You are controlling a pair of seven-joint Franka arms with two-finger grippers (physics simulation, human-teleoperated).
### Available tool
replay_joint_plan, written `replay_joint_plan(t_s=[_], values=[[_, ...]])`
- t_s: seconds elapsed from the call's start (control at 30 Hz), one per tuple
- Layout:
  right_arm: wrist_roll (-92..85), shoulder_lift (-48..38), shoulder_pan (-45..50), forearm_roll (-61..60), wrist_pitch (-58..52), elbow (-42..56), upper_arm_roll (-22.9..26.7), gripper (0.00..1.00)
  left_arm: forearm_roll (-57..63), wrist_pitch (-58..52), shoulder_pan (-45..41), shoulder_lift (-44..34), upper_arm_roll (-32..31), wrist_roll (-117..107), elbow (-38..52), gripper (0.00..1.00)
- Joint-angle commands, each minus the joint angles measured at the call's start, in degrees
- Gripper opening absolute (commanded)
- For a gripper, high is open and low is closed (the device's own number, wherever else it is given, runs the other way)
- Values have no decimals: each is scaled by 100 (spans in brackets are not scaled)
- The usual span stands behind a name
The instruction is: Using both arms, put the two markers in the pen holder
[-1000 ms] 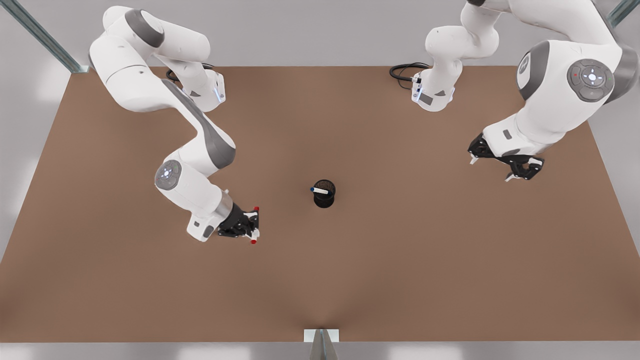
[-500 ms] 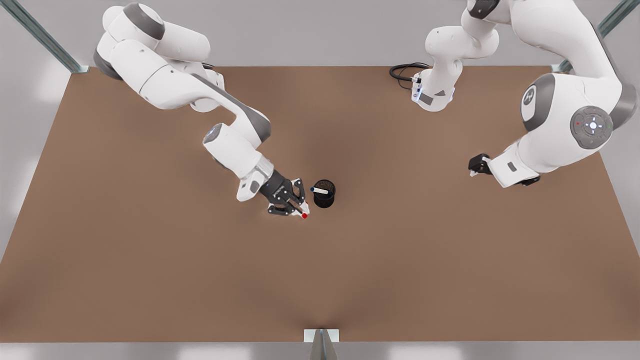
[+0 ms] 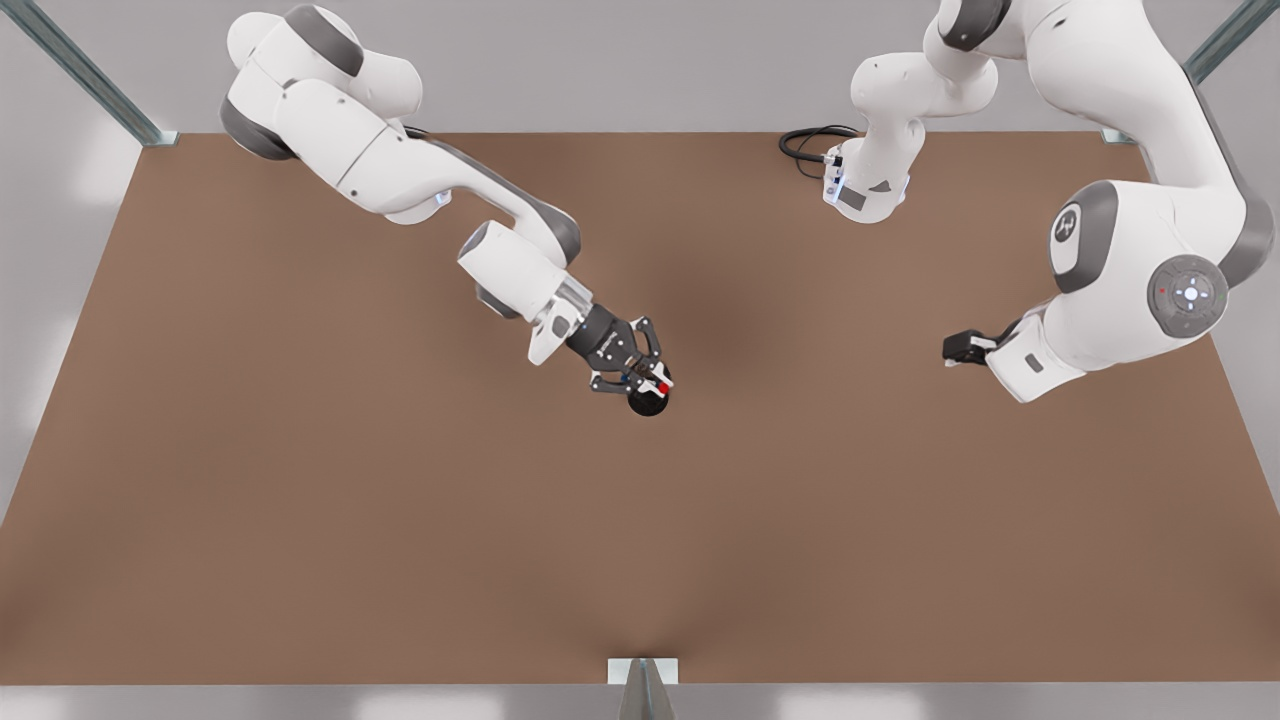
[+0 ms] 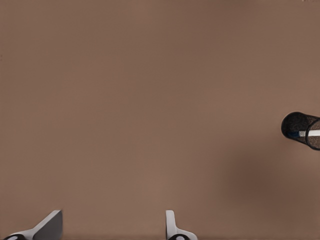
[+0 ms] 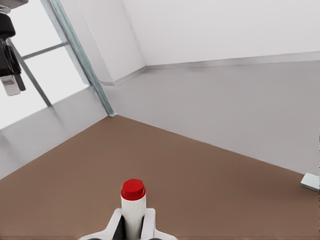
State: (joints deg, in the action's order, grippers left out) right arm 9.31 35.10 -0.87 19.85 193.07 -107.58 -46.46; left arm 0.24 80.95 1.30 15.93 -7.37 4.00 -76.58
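Note:
In the front view my right gripper [image 3: 655,384] hangs directly over the black mesh pen holder [image 3: 648,404] at the table's middle. It is shut on the red-capped marker [image 3: 663,387], which stands upright between the fingers [image 5: 133,205] in the right wrist view. The blue-capped marker [image 4: 310,133] lies inside the pen holder [image 4: 299,127] in the left wrist view. My left gripper [image 3: 957,349] waits high over the table toward the front view's right, well away from the holder. Its fingers stand open [image 4: 112,227] with nothing between them.
A black cable [image 3: 808,146] loops beside an arm base [image 3: 866,190] at the back of the brown table [image 3: 400,560]. Metal frame posts [image 3: 85,75] stand at the back corners. A small white bracket [image 3: 642,670] sits at the front edge.
My right gripper carried the red marker from the front view's left to above the pen holder, turning it upright. The left gripper moved slightly toward the front of the table.

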Motion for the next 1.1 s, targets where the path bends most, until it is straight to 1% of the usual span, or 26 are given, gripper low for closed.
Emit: replay_joint_plan(t_s=[0.0, 0.13, 0.27, 0.33, 0.47, 0.6, 0.7, 1.07], values=[[-87, -3, 17, 116, 442, -53, 75, 27, -6, 8, 20, 7, -2, -373, 3, 100], [-96, 49, 61, 397, 688, -220, 277, 27, -32, 8, 20, 42, -2, -382, 3, 100], [-87, 49, 254, 397, 714, -220, 453, 28, -32, 8, 20, 42, -2, -391, 3, 100], [-87, 58, 570, 371, 829, -184, 743, 28, -41, 8, 20, 51, -2, -382, 3, 100], [-78, 85, 799, 371, 829, -176, 1016, 28, -32, -35, 28, 68, -2, -400, 3, 100], [-104, 85, 825, 406, 829, -272, 1104, 28, -41, -27, 28, 77, -2, -400, 3, 100], [-96, 85, 1186, 397, 829, -263, 1446, 28, -41, -36, 28, 77, -2, -400, -6, 100], [-87, -381, 887, 423, 846, -1010, 1446, 28, -41, -36, 37, 130, -2, -382, -24, 100]])
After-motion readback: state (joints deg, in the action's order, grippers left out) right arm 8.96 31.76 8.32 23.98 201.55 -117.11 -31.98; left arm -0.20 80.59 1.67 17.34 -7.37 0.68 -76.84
